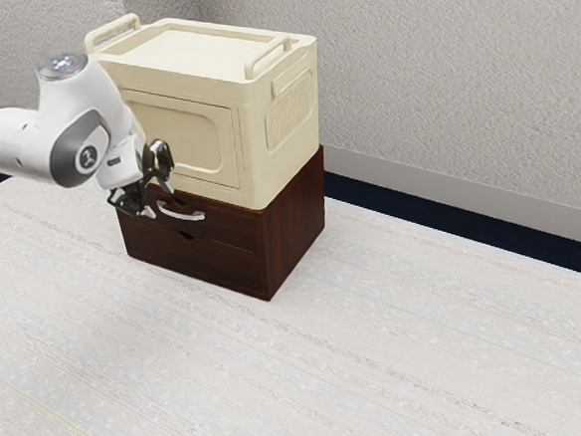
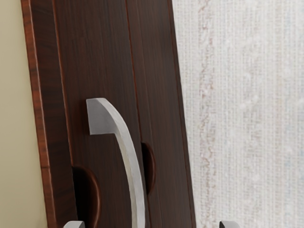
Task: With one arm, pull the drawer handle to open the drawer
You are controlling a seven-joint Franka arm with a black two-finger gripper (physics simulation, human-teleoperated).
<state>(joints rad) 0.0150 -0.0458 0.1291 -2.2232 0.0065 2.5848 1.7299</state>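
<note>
Standing open, the gripper [image 1: 155, 195] has the silver handle [image 1: 182, 214] just ahead, lined up with the gap between its fingers [image 2: 230, 224]. Behind the handle, the upper drawer [image 1: 228, 226] sits shut, contents hidden; the lower drawer [image 1: 217, 264] beneath is shut too. Above both, higher than the gripper, rests a cream box [image 1: 211, 93].

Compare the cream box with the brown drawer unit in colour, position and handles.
The cream box is pale, the drawer unit dark brown. The box sits on top, the unit underneath. The box has raised cream handles; the unit has a curved silver handle in front. Both are boxy.
</note>
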